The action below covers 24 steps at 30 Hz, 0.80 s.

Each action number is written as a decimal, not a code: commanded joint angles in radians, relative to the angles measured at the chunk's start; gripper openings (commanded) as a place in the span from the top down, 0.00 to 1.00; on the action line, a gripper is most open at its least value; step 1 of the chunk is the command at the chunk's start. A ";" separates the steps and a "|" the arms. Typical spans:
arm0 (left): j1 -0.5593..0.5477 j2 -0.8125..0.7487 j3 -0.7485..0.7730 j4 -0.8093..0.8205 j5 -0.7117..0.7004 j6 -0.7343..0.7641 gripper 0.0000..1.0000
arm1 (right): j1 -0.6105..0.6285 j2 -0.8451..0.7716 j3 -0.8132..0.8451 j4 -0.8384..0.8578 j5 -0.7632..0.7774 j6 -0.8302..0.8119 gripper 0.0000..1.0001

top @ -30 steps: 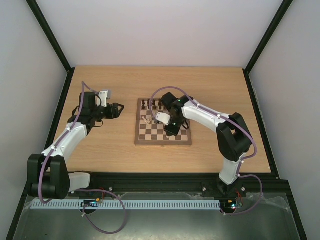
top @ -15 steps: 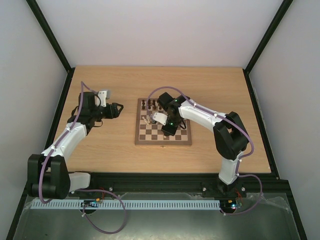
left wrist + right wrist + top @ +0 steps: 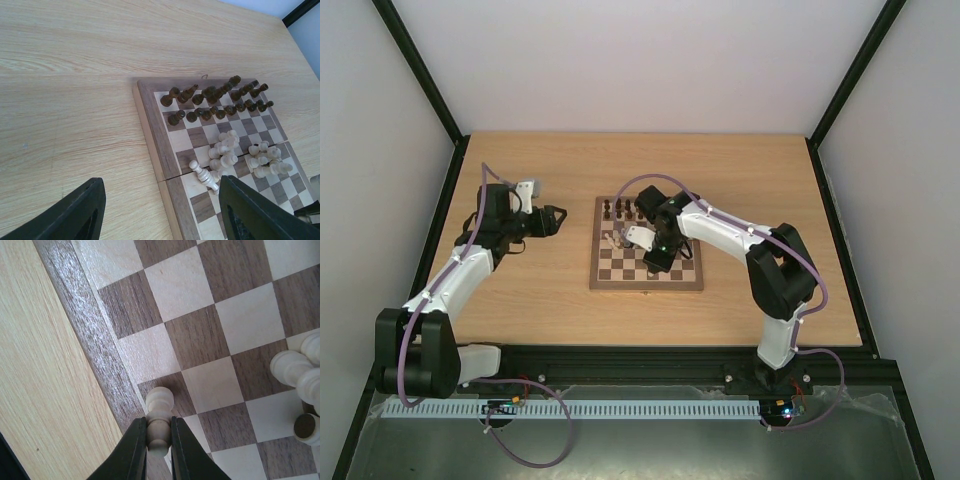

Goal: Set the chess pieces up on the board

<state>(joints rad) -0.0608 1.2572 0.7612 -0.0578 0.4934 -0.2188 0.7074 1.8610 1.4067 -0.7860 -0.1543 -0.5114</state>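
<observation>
The board (image 3: 620,276) lies mid-table. Dark brown chess pieces (image 3: 215,102) stand in two rows along its far edge. Pale cream pieces (image 3: 235,152) crowd together near the board's left side, and one (image 3: 204,175) lies on its side. My right gripper (image 3: 158,427) is shut on a cream pawn (image 3: 160,401), held above squares beside the board's border; in the top view it (image 3: 658,252) hovers over the board's front part. My left gripper (image 3: 560,217) hangs open over bare table left of the board, its dark fingers (image 3: 75,212) framing the board's left edge.
The light wooden tabletop (image 3: 530,290) spreads wide around the board. Black frame posts (image 3: 445,190) and pale walls close in the sides and back. Purple cables (image 3: 650,182) loop over both arms.
My right gripper has shifted a little to the left over the board with the cream pawn in it. The left arm has stayed still.
</observation>
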 commanded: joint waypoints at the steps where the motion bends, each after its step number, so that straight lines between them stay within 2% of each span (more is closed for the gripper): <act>1: 0.006 -0.013 -0.011 0.023 0.005 -0.005 0.35 | 0.006 0.013 -0.019 -0.026 0.007 0.011 0.91; 11: 0.006 -0.009 -0.009 0.022 0.007 -0.007 0.35 | 0.007 0.017 -0.033 -0.009 0.010 0.022 0.89; 17: 0.006 -0.004 -0.008 0.024 0.005 -0.007 0.35 | 0.007 0.021 -0.031 -0.003 0.010 0.028 0.83; 24: 0.006 0.002 -0.004 0.024 0.007 -0.008 0.35 | 0.006 0.032 -0.025 -0.002 0.006 0.030 0.83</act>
<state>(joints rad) -0.0605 1.2572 0.7612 -0.0578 0.4934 -0.2222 0.7074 1.8690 1.3865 -0.7631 -0.1486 -0.4889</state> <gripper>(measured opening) 0.653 0.166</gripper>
